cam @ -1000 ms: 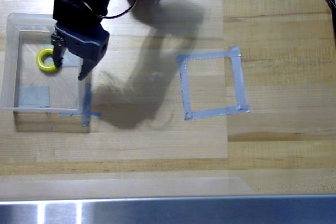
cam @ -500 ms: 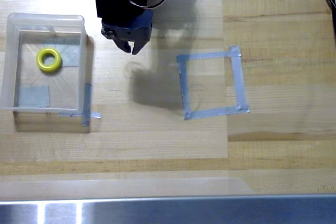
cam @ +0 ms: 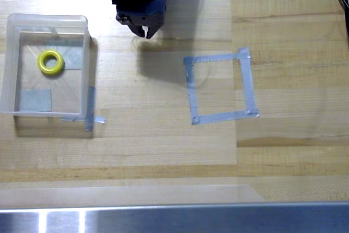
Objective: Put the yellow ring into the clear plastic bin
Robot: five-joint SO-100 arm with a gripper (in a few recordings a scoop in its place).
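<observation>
Yellow is seen inside the bin [cam: 6, 64]: the ring [cam: 50, 62] lies flat on the bin's floor, near the middle, apart from all four walls, beside a grey tape patch. The bin is set at the left edge of the wooden table [cam: 163, 145]. The gripper [cam: 144, 30] is held near the top edge of the overhead view, right of the bin and well apart from it; nothing is gripped, and whether its fingers are parted cannot be told. A tape square [cam: 245, 80] is laid right of centre. Bare wood is left between bin and tape square, and below both, down to a metal strip [cam: 174, 219] along the bottom edge.
</observation>
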